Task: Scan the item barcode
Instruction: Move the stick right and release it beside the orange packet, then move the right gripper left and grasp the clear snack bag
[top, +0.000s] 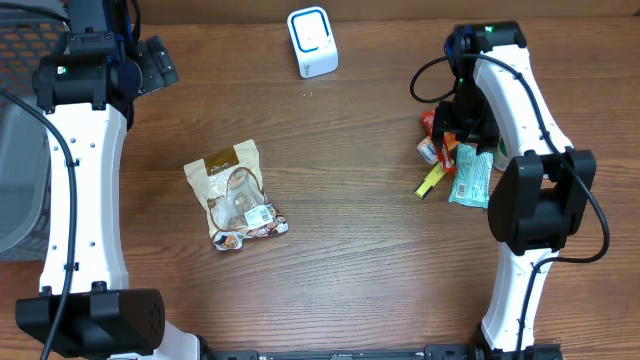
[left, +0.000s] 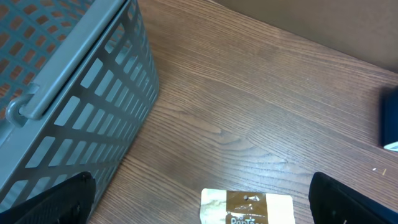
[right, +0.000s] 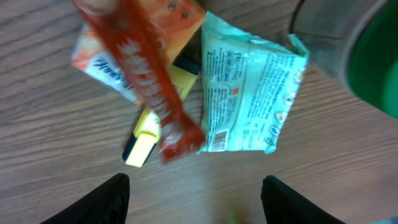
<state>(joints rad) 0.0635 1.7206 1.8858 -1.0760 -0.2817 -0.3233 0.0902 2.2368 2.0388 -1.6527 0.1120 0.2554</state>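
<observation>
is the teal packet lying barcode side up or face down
Barcode side up: the teal packet lies flat, its small print and a corner barcode facing the right wrist camera.

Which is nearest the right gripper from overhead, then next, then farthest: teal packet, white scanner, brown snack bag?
1. Teal packet, right side, next to it.
2. White scanner, top centre.
3. Brown snack bag, left of centre.

I see my left claw wide open over the surface, a grey basket near a cream-brown pouch.
</observation>
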